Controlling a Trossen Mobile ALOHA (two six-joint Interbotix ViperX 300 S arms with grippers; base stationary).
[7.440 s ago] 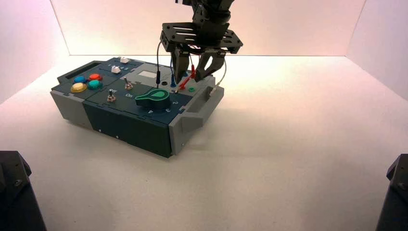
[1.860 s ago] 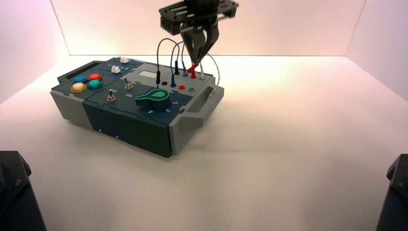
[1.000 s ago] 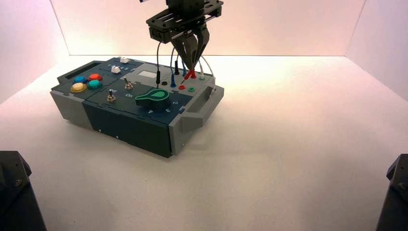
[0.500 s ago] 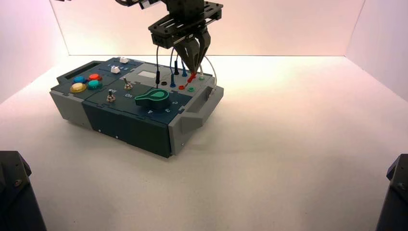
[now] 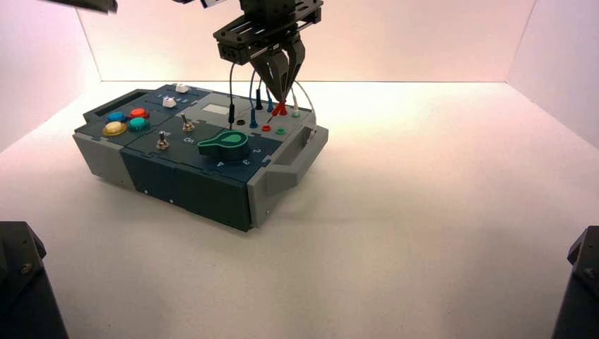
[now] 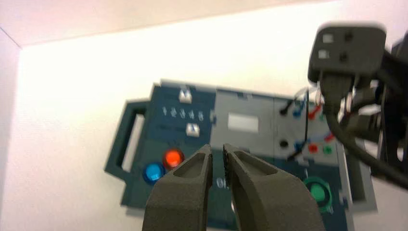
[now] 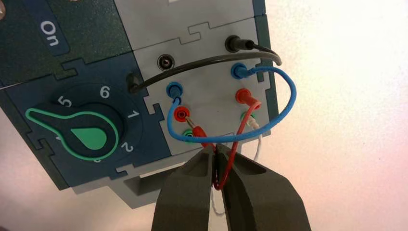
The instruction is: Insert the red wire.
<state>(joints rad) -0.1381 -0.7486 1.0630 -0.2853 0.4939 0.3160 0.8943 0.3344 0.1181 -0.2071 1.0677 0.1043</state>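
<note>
Right gripper point(image 5: 281, 99) hangs over the far right corner of the box point(image 5: 184, 180), pointing steeply down, its fingers point(image 7: 192, 192) pressed together on the red wire point(image 7: 231, 154). In the right wrist view the thin lead runs up between the fingertips — one red plug sits seated in the far red socket point(image 7: 243, 96), while the free plug point(image 7: 198, 131) slants out just ahead of the tips, its metal pin aimed at the near red socket point(image 7: 181, 114) and almost at its mouth. Whether the pin has entered cannot be told. A blue wire point(image 7: 284, 106) loops just past the gripper, and a black wire point(image 7: 202, 60) crosses beyond it. The green knob point(image 7: 89, 137) lies beside the sockets. Nearer the front, the left gripper point(image 6: 217, 159) hovers above the box's button end, its fingers nearly together with a narrow gap, holding nothing.
</note>
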